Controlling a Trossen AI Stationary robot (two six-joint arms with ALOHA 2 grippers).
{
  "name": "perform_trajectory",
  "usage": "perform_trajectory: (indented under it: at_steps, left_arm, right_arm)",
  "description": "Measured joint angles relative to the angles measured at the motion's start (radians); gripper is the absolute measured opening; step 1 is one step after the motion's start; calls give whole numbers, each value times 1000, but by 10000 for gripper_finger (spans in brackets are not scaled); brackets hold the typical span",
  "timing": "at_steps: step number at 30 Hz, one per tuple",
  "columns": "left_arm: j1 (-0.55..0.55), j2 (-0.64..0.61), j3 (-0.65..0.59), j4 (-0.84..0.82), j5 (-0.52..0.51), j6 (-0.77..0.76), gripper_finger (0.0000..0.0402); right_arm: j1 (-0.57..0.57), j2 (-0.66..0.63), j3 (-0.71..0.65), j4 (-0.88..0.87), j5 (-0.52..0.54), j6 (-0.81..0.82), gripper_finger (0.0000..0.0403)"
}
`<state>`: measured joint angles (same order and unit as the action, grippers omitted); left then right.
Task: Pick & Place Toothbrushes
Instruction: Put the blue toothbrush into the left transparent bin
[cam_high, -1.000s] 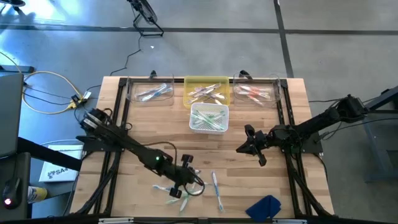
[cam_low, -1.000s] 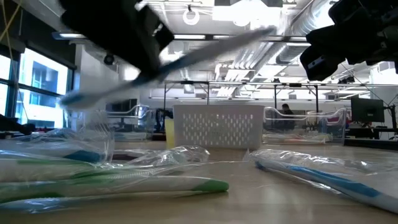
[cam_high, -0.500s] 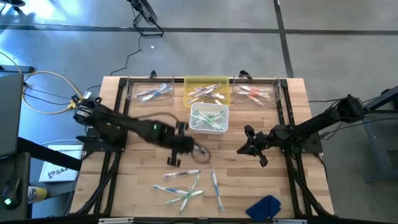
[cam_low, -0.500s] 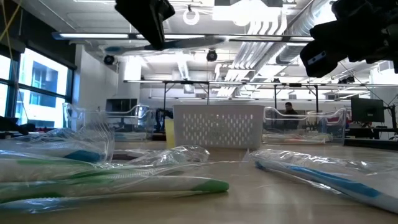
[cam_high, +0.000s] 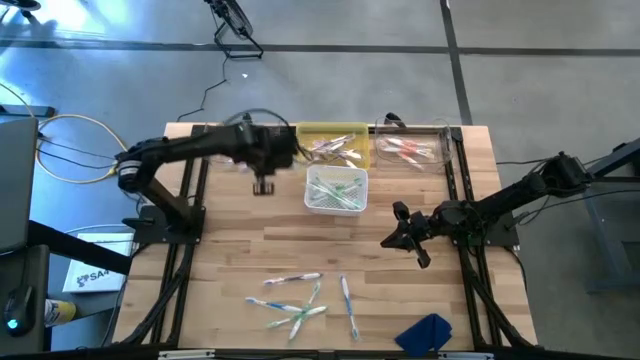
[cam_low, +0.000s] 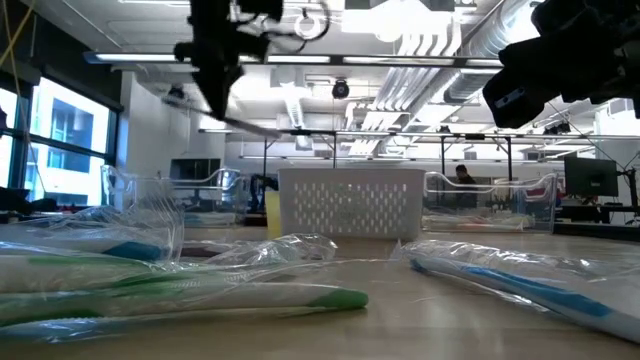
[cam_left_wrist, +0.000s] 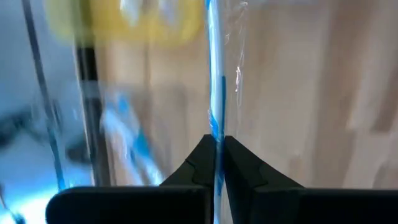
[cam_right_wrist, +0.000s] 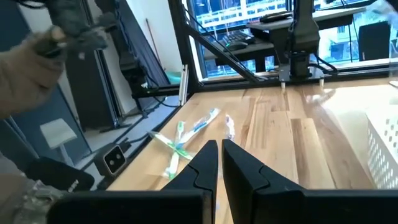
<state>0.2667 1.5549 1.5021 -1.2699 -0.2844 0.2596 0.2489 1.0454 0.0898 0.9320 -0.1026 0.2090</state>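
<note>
My left gripper (cam_high: 263, 182) hangs high over the table's far left part, beside the left clear tray (cam_high: 243, 150), and is shut on a blue-and-white toothbrush (cam_left_wrist: 212, 68) in a clear wrapper. In the low view that toothbrush (cam_low: 255, 126) shows as a thin slanted line below the gripper (cam_low: 215, 70). Several wrapped toothbrushes (cam_high: 300, 300) lie flat on the table near its near edge. My right gripper (cam_high: 398, 236) waits shut above the table's right half, touching nothing. My left gripper pinches the toothbrush's blue-marked handle (cam_left_wrist: 215, 127) between its two fingers, through the clear wrapper. The long stick runs onward past the fingertips. It is lifted clear of the table and slants a little in the low view.
Along the far edge stand the left clear tray, a yellow tray (cam_high: 306, 160) and a right clear tray (cam_high: 440, 160), each with toothbrushes; a white basket (cam_high: 336, 205) sits before the yellow one. A blue cloth (cam_high: 425, 332) lies at the near right corner. A person's bare hand shows beyond the table.
My left gripper has risen from the pile at the near edge with the blue toothbrush and has swung toward the far edge and left, reaching the left clear tray. It has turned on the way. The toothbrush has been lifted clear and carried along.
</note>
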Motion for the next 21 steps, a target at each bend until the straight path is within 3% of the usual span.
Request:
perform_trajectory:
  at_steps: [5,9,14,17,21]
  left_arm:
    - [188,-90,-103,13,-39,-8,8]
    - [329,-227,-234,114,-67,-52,8]
    - [464,-370,-406,373,-66,-70,8]
    - [517,-385,-473,518,-11,-15,8]
    - [590,-323,-513,546,44,38,8]
  right_arm:
    - [0,0,0,-1,0,8,15]
    - [0,0,0,7,22,7,15]
    - [0,0,0,14,123,5,15]
    - [0,0,0,14,157,5,15]
    - [0,0,0,14,157,8,15]
